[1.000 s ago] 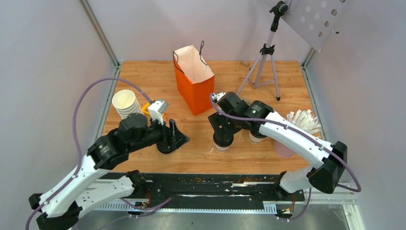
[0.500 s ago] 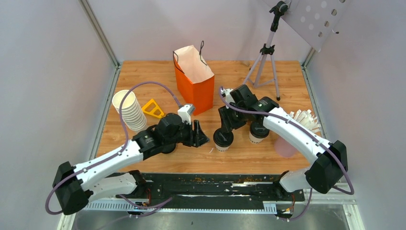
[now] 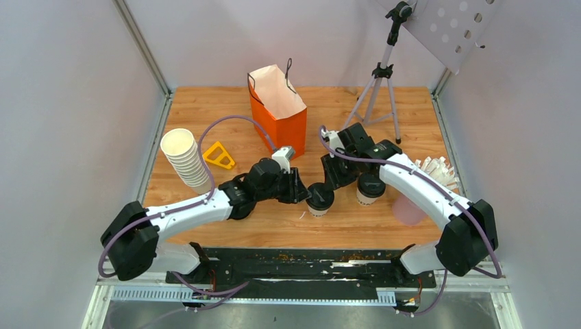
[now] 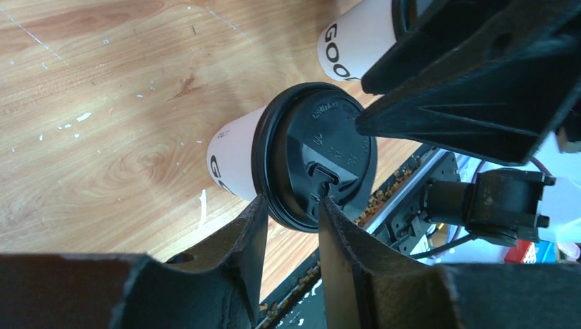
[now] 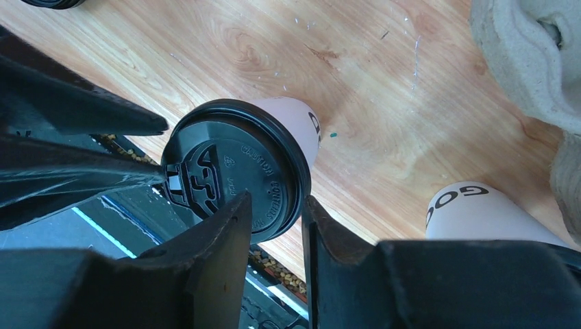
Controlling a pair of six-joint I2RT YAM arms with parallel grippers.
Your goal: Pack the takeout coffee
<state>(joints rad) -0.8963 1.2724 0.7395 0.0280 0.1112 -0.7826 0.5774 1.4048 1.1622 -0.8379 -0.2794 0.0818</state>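
A takeout coffee, a white cup with a black lid, stands at the table's front middle. Both arms meet at it. My left gripper comes in from the left; in the left wrist view its jaws straddle the lid's near rim, both tips touching. My right gripper reaches from behind; its jaws are still open around the same lid's edge. A second takeout coffee stands just to the right. The open orange paper bag is upright behind them.
A tilted stack of lidless white cups and a yellow triangle sit at the left. A tripod stands at the back right, paper sachets at the right edge. Grey pulp cardboard lies beyond the cups.
The left arm swung right from the table's left to the lidded cup. The right gripper moved down slightly to the cup's rim. Both sets of jaws narrowed.
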